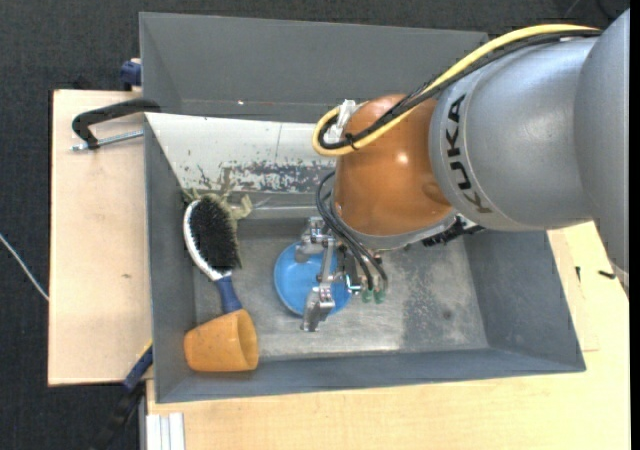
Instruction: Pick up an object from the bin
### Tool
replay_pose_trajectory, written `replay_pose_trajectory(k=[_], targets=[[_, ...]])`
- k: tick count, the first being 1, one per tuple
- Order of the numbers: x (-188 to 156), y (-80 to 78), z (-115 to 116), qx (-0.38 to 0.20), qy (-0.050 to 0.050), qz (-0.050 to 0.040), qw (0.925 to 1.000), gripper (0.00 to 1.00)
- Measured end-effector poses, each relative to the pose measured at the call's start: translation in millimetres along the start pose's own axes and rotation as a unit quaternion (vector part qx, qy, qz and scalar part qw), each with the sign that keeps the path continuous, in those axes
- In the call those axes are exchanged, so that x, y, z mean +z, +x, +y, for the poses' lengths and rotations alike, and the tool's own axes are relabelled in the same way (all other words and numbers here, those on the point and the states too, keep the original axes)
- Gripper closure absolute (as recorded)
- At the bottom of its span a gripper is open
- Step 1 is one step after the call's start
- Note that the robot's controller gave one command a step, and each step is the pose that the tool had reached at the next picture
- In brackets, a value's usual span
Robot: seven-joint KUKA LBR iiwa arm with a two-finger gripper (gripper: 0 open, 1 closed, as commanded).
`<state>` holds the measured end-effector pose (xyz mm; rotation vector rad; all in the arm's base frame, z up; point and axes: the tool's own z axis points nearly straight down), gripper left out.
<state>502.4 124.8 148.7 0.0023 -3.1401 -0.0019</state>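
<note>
Camera view looks down on a grey metal bin [300, 68] that takes up most of the middle of the frame, its far wall at the top and its floor toward the bottom. The inner wall at the upper left is pale and flecked with dark specks.

Next in size is the silver-grey robot arm [540, 128], which comes in from the right edge and hangs over the right half of the bin. A yellow cable [470, 56] runs along its top. The arm's rounded orange cover [385, 178] sits at its end, above the middle of the bin.

On the bin floor at the left lies a hairbrush [212, 236] with a white oval rim, black bristles facing up and a blue handle pointing toward the lower right.

A round blue dish [292, 283] lies on the floor at the lower centre, just right of the brush handle.

An orange cup [220, 341] lies on its side in the lower left corner, just below the end of the brush handle.

The gripper [335, 293], a cluster of small metal parts below the orange cover, is down over the right half of the blue dish and hides part of it. I cannot tell whether it is released or clenched, nor whether it grasps the dish.
</note>
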Motion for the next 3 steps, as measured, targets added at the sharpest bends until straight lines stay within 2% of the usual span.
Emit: replay_pose_trajectory(k=[1,2,3], targets=[[70,-3.3,-41,-0.126,0.001,-0.0005,0.992,0.0],[67,-4.1,-39,-0.127,-0.001,-0.0025,0.9919,1.0],[-65,-28.1,-30,-0.278,0.001,-0.0073,0.9605,1.0]])
